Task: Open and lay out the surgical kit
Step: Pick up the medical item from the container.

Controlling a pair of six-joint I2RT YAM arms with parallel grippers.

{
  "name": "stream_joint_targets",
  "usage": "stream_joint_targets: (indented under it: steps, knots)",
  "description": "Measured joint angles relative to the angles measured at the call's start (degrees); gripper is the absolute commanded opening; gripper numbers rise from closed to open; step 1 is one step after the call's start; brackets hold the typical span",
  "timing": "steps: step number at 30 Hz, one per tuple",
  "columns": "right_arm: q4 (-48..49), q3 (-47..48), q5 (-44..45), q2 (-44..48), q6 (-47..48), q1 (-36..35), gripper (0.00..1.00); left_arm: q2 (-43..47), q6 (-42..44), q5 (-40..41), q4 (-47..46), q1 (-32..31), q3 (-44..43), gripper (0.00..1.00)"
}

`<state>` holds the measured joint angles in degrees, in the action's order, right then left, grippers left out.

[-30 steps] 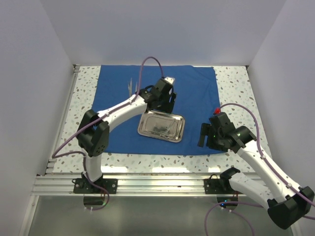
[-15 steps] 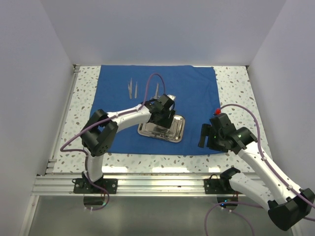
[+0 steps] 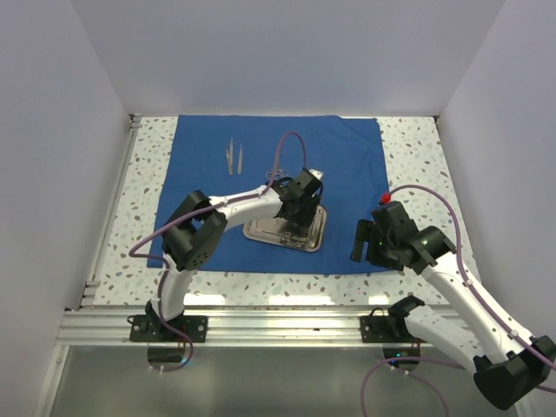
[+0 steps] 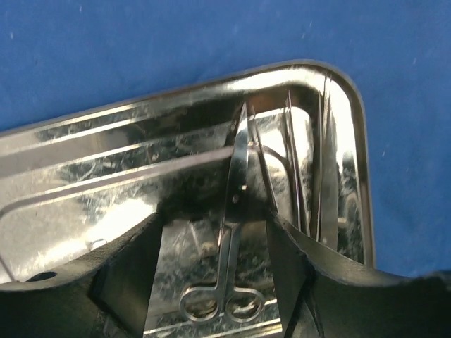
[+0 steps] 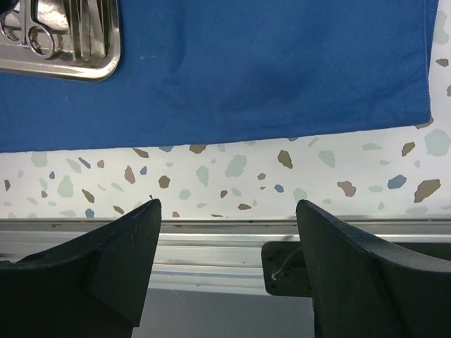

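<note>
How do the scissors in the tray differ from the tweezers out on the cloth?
The scissors lie in the tray, between the open fingers of the left pincer; the tweezers lie on bare cloth, beyond the tray. The scissors have ring handles; the tweezers look plain and straight. Both are slim and silver.

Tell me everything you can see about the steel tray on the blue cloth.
The steel tray is a shiny, mirror-like rectangle with rounded corners and a raised rim. It lies flat on the blue cloth, toward the cloth's near edge. Inside, at one end, lie scissors with ring handles and several slim pointed instruments. The left gripper hangs just over it, its open jaws straddling the scissors; whether the fingers touch the tray floor cannot be told.
</note>
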<state>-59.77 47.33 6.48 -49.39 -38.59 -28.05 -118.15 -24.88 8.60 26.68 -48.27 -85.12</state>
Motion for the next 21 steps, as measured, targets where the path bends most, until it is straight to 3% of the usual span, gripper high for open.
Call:
stream_joint_targets:
  steps: [5,12,16,20,21]
  knots:
    - [-0.35,0.00,0.02,0.07,0.00,0.00,0.81,-3.52,-0.02,2.80,0.20,-0.28,-4.66,0.56]
    - [-1.01,0.00,0.17,0.04,0.00,0.00,0.81,-7.41,-0.33,4.87,0.92,-0.15,-9.88,0.31]
    - [-1.07,0.00,0.44,-0.09,0.00,0.00,0.81,-7.91,-0.90,4.72,0.04,0.00,-10.03,0.23]
    - [-1.07,0.00,0.44,-0.11,0.00,0.00,0.81,-8.17,-0.96,4.44,-0.33,0.81,-10.23,0.00]
    - [-1.07,0.00,0.44,-0.15,0.00,0.00,0.81,-8.17,-1.03,4.00,-0.42,1.20,-10.23,0.00]
